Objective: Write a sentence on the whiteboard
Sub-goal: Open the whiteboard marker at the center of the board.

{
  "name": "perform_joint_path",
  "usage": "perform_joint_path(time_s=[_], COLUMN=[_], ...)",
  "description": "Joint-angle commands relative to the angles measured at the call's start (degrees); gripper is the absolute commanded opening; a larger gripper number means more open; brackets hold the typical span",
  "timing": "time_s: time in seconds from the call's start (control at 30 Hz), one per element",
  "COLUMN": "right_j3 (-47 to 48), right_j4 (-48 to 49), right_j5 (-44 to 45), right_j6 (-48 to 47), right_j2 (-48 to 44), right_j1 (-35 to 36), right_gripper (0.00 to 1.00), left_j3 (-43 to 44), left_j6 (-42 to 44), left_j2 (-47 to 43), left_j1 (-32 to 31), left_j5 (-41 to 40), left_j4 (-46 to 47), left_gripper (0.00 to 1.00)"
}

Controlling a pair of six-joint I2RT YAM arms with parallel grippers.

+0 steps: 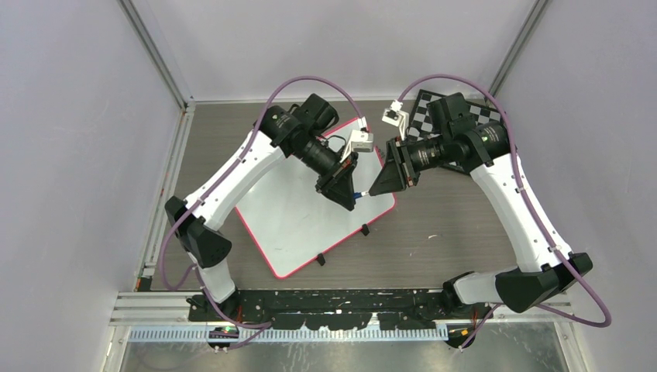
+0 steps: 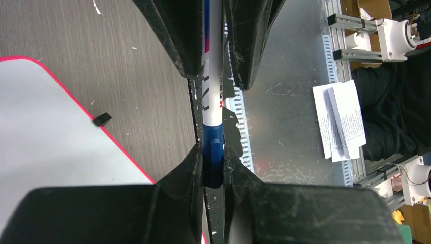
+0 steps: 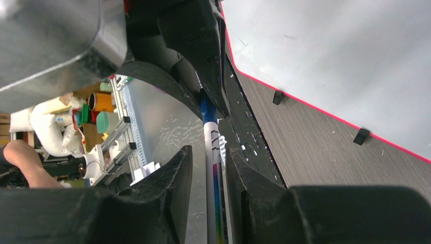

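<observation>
The whiteboard (image 1: 294, 217) lies tilted on the table, white with a red-pink rim, and no writing shows on it. It also shows in the left wrist view (image 2: 51, 127) and the right wrist view (image 3: 330, 51). The two grippers meet tip to tip above its right edge, with a marker (image 1: 359, 195) between them. My left gripper (image 1: 350, 203) (image 2: 212, 147) is shut on the marker's blue cap (image 2: 213, 152). My right gripper (image 1: 373, 191) (image 3: 208, 152) is part open around the white marker body (image 3: 212, 168). The sentence is not in view.
A black-and-white chessboard (image 1: 426, 108) lies at the back right, partly under the right arm. Small black clips (image 1: 320, 260) (image 1: 364, 229) sit along the whiteboard's near edge. A black rail and a metal shelf run along the table's front.
</observation>
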Motion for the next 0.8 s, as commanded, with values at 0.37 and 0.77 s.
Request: perform_joint_path(time_s=[0.37,0.77], right_j3=[1.2,3.3], right_j4=[-1.2,-2.8], right_j5=[-1.3,0.6], right_j6=[-1.5,-2.9], right_j2=[-0.4,0.6], right_j1=[1.0,1.5], right_gripper=[0.35,0.01], left_j3=[2.9,1.1], left_j6=[-1.8,-1.8], left_j2=[0.0,-0.9], left_j1=[-0.5,-0.4], left_j5=[-0.1,-1.0], left_j4=[1.3,1.5], left_gripper=[0.0,0.0])
